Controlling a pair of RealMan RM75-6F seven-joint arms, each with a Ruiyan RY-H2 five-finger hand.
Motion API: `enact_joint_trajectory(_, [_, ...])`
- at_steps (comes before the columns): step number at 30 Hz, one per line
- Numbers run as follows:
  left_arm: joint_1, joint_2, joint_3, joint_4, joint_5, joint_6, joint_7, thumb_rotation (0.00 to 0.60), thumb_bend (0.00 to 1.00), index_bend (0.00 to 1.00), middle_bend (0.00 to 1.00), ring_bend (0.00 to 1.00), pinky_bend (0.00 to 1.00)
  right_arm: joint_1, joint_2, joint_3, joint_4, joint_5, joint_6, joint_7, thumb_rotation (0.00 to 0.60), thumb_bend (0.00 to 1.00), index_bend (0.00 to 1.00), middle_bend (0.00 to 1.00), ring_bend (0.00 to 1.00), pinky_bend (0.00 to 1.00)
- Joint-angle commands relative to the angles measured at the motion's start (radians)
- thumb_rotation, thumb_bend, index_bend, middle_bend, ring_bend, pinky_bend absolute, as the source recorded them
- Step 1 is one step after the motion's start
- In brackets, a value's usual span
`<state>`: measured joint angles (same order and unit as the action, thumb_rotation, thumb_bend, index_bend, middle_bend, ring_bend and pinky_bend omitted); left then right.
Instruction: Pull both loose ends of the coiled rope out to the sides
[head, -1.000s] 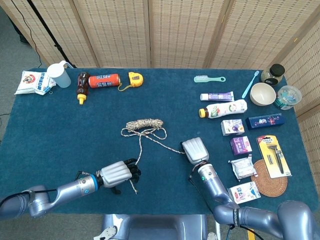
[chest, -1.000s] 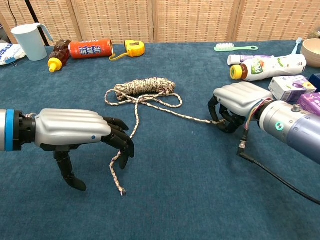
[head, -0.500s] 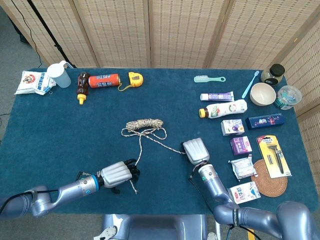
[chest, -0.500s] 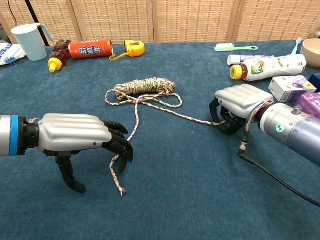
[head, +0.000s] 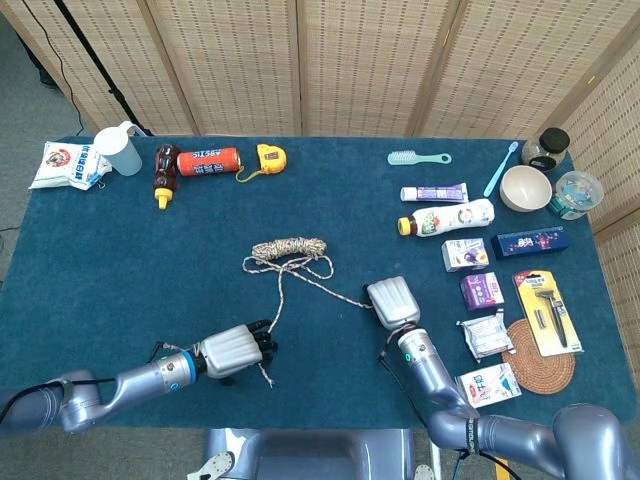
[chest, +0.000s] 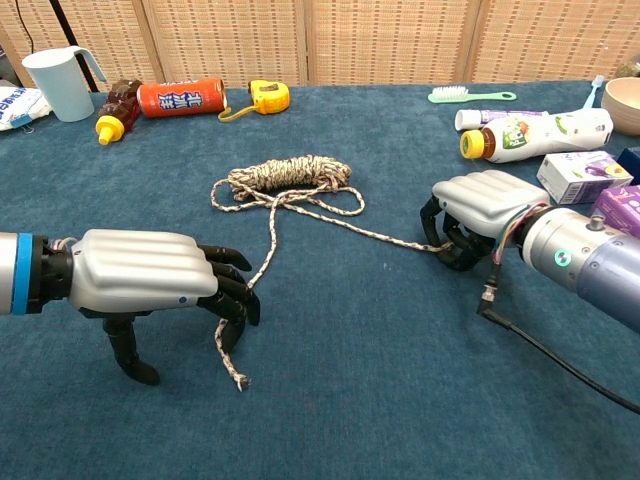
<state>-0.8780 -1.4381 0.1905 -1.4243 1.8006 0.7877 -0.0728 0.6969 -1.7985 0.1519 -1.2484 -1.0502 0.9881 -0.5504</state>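
Note:
A coiled tan rope (head: 291, 246) (chest: 290, 173) lies mid-table with two loose ends trailing toward me. One end (chest: 232, 340) runs down to my left hand (head: 234, 350) (chest: 150, 280), whose curled fingers grip it near the tip. The other end (chest: 385, 236) stretches right to my right hand (head: 391, 301) (chest: 480, 207), which holds it under its curled fingers. Both hands sit low on the blue cloth, palms down.
A cup (head: 119, 149), brown bottle (head: 165, 174), orange can (head: 209, 161) and yellow tape measure (head: 270, 157) line the back left. Bottles, boxes, a bowl (head: 526, 187) and a coaster (head: 541, 357) crowd the right side. A black cable (chest: 560, 366) trails behind my right wrist.
My left hand has slid slightly toward me and left, its fingers staying about as open as before. The right hand barely moved, and its rope end looks unchanged.

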Motion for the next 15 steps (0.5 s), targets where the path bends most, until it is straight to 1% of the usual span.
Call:
enact_joint_trajectory(1, [0.001,0.010,0.008,-0.003,-0.003,-0.001,0.010,0.600,0.12,0.41,0.26,0.20,0.07,0.000,0.000,0.000,-0.001,-0.001,-0.001,0.000,0.600,0.47,0.59,0.82,0.94,0.76])
enact_joint_trajectory(9, [0.010,0.046,0.027,0.001,-0.011,0.009,0.033,0.600,0.12,0.41,0.26,0.20,0.07,0.002,-0.006,0.002,-0.001,-0.005,-0.002,-0.002,0.600,0.47,0.59,0.82,0.94,0.76])
enact_joint_trajectory(15, [0.036,0.056,0.007,0.016,-0.030,0.070,0.033,0.600,0.12,0.41,0.26,0.20,0.07,0.002,-0.006,0.004,-0.003,-0.006,-0.002,-0.002,0.600,0.47,0.59,0.82,0.94,0.76])
